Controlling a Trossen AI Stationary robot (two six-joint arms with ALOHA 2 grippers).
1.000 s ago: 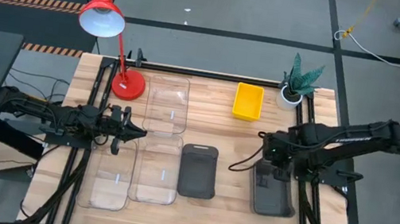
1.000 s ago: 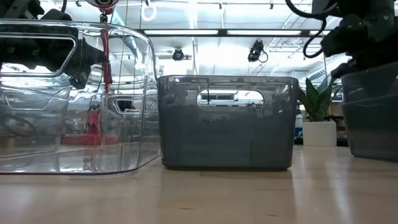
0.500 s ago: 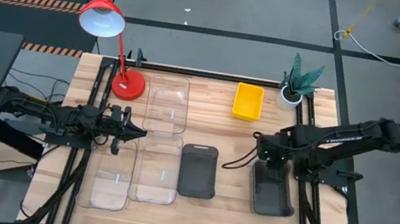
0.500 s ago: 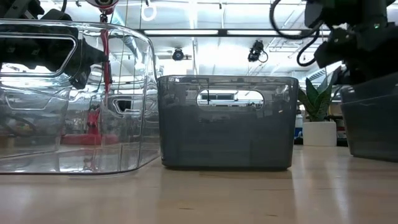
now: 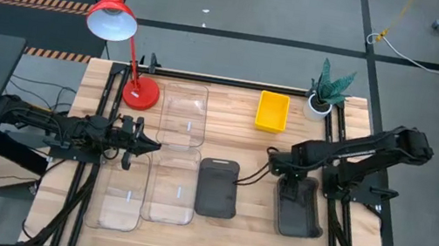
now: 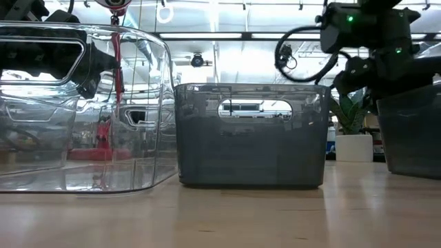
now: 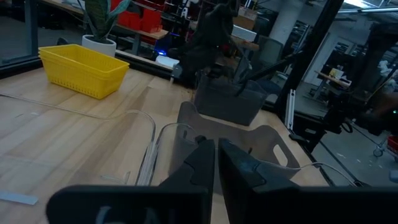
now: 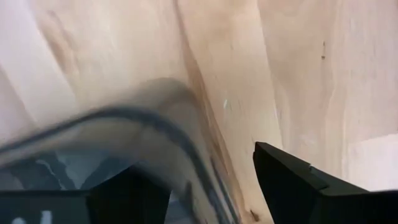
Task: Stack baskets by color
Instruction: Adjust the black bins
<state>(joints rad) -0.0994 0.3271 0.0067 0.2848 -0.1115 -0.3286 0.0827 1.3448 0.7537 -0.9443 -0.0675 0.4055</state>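
Two dark grey baskets stand on the table, one in the middle near the front (image 5: 217,187) and one to its right (image 5: 298,211). My right gripper (image 5: 277,160) hangs open, pointing down, over the far left corner of the right one. In the right wrist view that corner's rim (image 8: 155,118) runs blurred between the fingers. A yellow basket (image 5: 272,111) rests at the back. Three clear baskets (image 5: 183,115) (image 5: 171,188) (image 5: 121,200) sit on the left half. My left gripper (image 5: 146,142) lies level and shut between them. My left gripper has its shut fingertips (image 7: 205,152) at the far end wall of a clear basket (image 7: 249,140), coming level from the table's left side. I cannot tell whether they touch it.
A red desk lamp (image 5: 140,93) stands at the back left and a small potted plant (image 5: 328,92) at the back right corner. Bare wood lies between the yellow basket and the grey ones. Black rails run along the table's left and right sides.
My right gripper has gone toward the table's left edge and down, from over the far end of the right grey basket to a spot beside its far left corner. In the low view that basket's near rim stands lower than before.
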